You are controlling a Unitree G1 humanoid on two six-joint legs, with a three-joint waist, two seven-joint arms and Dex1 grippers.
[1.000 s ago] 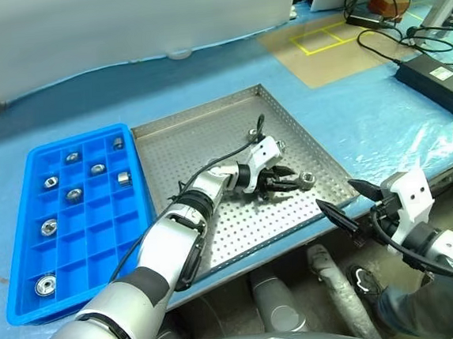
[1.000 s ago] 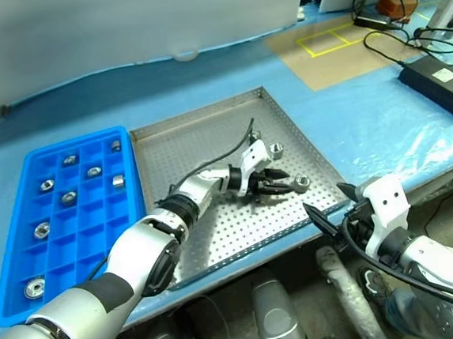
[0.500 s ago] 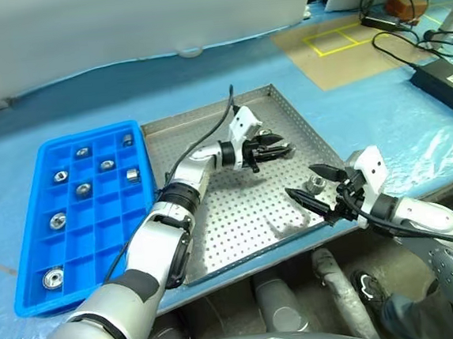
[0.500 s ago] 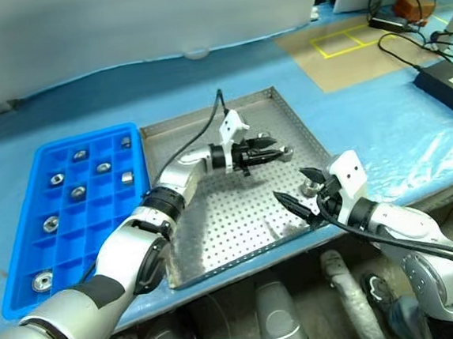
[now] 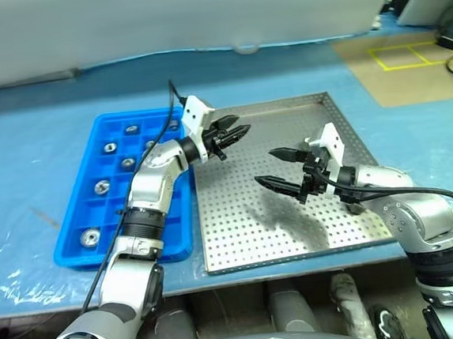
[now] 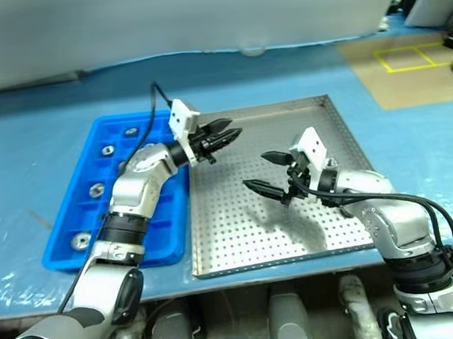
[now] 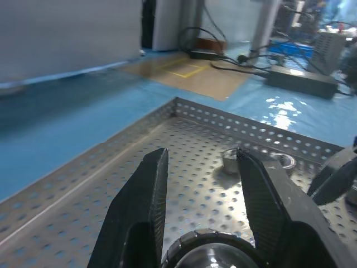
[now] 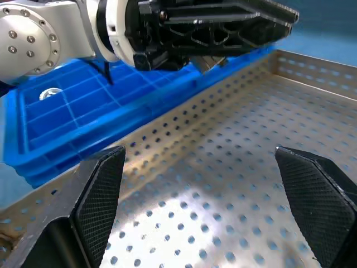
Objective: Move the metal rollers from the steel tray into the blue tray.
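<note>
Rollers: shiny rings in blue tray cells
Steel tray: perforated
Left claw: pinching roller
Right claw: spread

- Steel tray: square, silver, perforated floor, low rim, lying flat just right of the blue tray.
- Blue tray: gridded plastic, touching the steel tray's side.
- Metal rollers: several shiny rings, each in its own blue compartment; others stand in the steel tray.
</note>
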